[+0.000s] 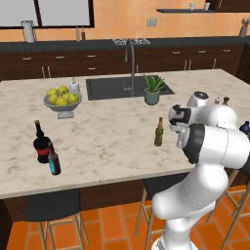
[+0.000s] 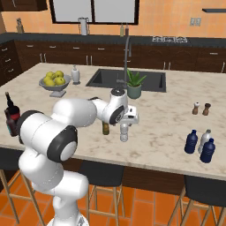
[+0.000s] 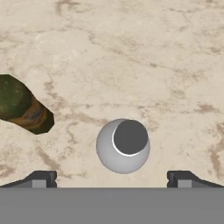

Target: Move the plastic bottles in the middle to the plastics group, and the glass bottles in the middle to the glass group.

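jaws wide apart, empty | over grey bottle [image 3: 123,146] | olive bottle [image 3: 22,107] beside

Orange walls [image 1: 122,22] (dk cabinets [image 1: 58,63])

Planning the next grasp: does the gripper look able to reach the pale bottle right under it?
Probably yes: the gripper is open above the pale bottle, and the olive bottle stands apart.

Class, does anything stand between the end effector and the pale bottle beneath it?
Nothing visible does. The pale bottle sits straight ahead of the open end effector; the olive bottle stands apart, off to one side.
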